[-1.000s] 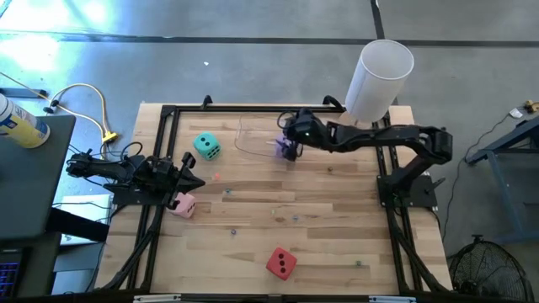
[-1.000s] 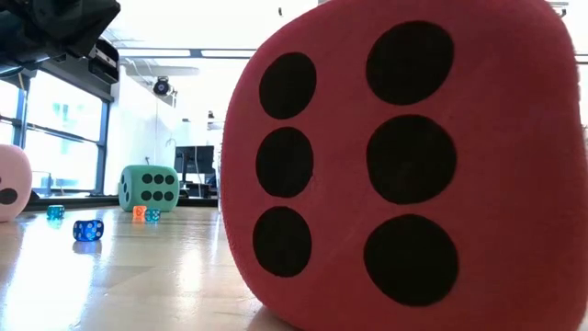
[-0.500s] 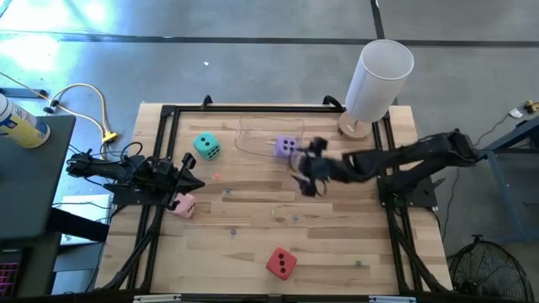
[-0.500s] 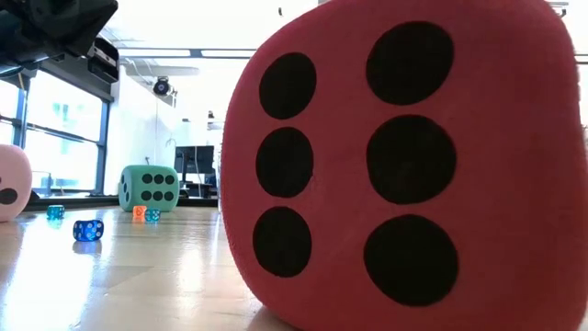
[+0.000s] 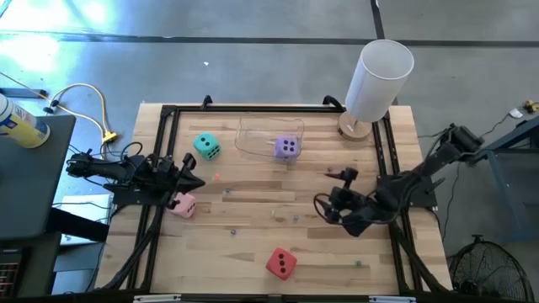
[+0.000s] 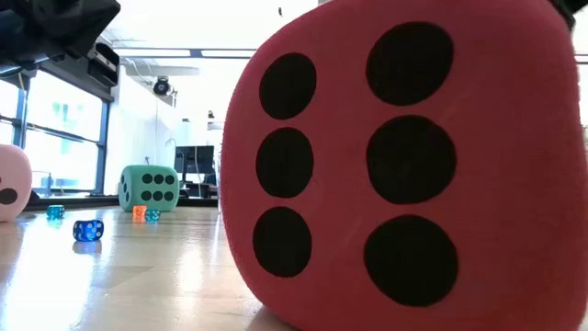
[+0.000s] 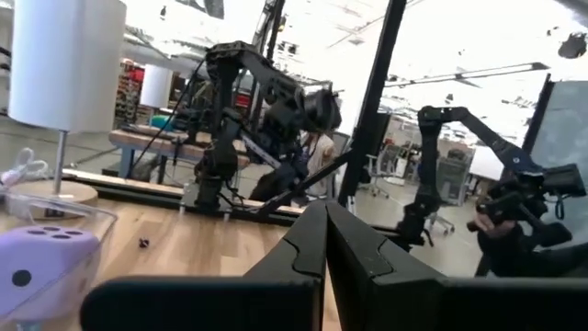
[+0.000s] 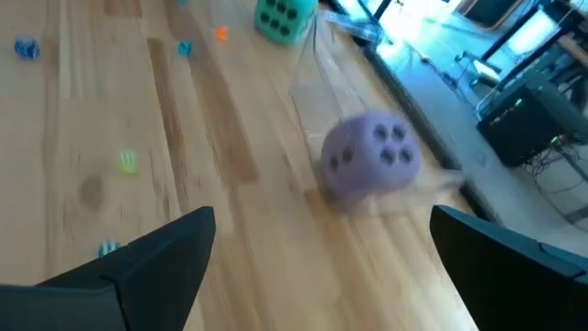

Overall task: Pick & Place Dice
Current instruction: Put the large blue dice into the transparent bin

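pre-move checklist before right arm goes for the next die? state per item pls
1. Right gripper empty, fingers open: ok, nothing between them in the right wrist view.
2. Purple die placed: ok, it sits inside the clear container, free of the gripper.
3. Red die reachable: ok, it lies in the open near the table's front edge, closest to the right gripper.
4. Teal die and pink die not yet in the container: ok as targets; pink lies right at the left gripper.
5. Left gripper parked, fingers shut: ok, at the table's left side.
6. Small loose dice on the path: yes, some lie scattered on the table.
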You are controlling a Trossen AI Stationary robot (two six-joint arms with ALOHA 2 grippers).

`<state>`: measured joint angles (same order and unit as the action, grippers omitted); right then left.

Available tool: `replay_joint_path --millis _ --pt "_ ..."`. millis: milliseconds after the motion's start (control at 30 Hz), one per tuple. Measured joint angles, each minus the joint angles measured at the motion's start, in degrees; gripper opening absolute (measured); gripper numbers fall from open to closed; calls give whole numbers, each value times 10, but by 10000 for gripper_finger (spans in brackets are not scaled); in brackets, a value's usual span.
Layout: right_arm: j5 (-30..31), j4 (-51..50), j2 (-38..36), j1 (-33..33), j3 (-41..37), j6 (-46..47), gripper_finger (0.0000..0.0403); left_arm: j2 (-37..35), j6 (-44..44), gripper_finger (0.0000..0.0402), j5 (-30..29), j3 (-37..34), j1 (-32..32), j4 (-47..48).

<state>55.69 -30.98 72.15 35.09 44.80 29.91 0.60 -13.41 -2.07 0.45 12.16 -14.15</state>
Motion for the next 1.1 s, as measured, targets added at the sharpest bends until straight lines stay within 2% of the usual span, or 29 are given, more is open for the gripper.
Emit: replay_joint_path --millis 167,400,600,733,900,1100 --pt "29 105 -2 24 -79 9 394 3 30 0 -25 0 0 0" --pt "21 319 -2 20 -153 -120 394 10 50 17 -105 0 0 0" --pt "-22 362 -2 -5 -156 -156 394 33 47 95 -192 0 0 0" --pt "-49 377 -2 -19 -156 -167 394 52 32 166 -194 0 0 -3" --pt "-53 391 -2 -26 -156 -176 394 72 26 243 -216 0 0 -25" --pt "-86 396 -2 -26 -156 -177 394 77 44 286 -255 0 0 -67"
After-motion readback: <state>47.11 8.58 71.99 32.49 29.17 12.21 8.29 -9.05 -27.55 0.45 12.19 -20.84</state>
